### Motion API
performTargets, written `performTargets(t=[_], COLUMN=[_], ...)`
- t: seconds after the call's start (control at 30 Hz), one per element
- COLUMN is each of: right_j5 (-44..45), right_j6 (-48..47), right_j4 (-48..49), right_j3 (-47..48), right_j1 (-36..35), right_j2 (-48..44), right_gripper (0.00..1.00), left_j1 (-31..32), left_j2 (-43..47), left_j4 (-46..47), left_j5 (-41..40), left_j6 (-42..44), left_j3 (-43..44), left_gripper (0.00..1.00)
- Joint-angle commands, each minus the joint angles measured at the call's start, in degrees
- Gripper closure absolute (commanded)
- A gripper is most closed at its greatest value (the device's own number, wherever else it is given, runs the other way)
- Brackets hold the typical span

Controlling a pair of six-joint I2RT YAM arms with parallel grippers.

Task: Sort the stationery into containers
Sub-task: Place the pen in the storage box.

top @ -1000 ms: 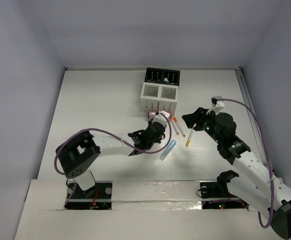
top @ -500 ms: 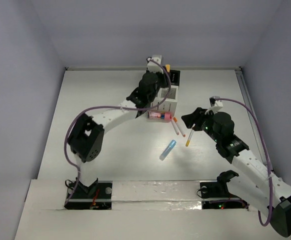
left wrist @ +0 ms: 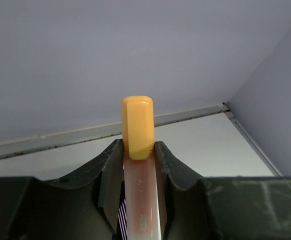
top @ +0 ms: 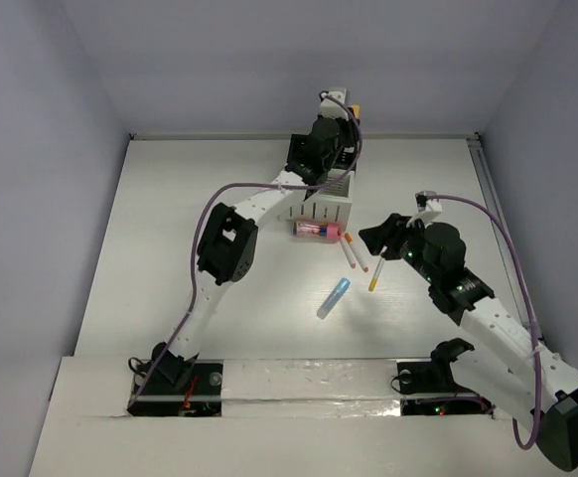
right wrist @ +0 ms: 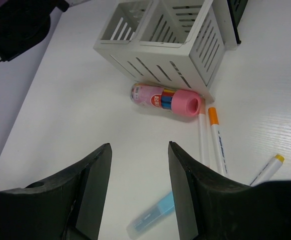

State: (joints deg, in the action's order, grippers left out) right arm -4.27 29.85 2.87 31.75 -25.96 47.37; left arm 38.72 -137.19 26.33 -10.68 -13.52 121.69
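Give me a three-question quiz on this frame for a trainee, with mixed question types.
1. Multiple choice: the left fingers hold A) a blue marker, B) an orange-capped marker, C) nothing?
2. True or false: the pink cylinder lies on its side beside the white slotted box.
3. Short answer: what colour is the short marker lowest in the top view?
Key: 1 B; 2 true; 3 light blue.

- Probably a robotics lab test cell.
- White table (top: 160,229) boxed in by plain walls (top: 269,60).
- Bolted arm bases (top: 173,378) at near edge, purple cabling (top: 508,245) exposed.
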Motion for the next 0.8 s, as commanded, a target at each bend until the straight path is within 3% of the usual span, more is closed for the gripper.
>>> performTargets(t=[0.0, 0.2, 0.53, 0.77], right_j5=[-1.00, -1.35, -0.65, -1.35], right_j6=[0.13, 0.48, 0.92, 1.00], right_j4=[3.89, 4.24, 5.74, 6.09], right_j3=[-0.37, -0.55, -1.78, -1.86], right_j1=[-0.24, -0.24, -0.24, -0.24], right_j2=[-0.79, -1.05, -2.64, -2.20], right_gripper=[0.45, 0.45, 0.46, 0.46], left_j1=[-1.10, -2.24, -4.09, -4.09], left_j2=[-0.70, -4.31, -4.67, -6.16], left_j4=[2.50, 2.85, 7.15, 9.88], left_j5=[1.45, 1.62, 5.49, 6.72], left_j6=[-1.07, -1.68, -5.03, -4.94], left_j3=[6.98, 9.27, 3.38, 2.41], left_gripper=[1.00, 1.00, 1.00, 0.91])
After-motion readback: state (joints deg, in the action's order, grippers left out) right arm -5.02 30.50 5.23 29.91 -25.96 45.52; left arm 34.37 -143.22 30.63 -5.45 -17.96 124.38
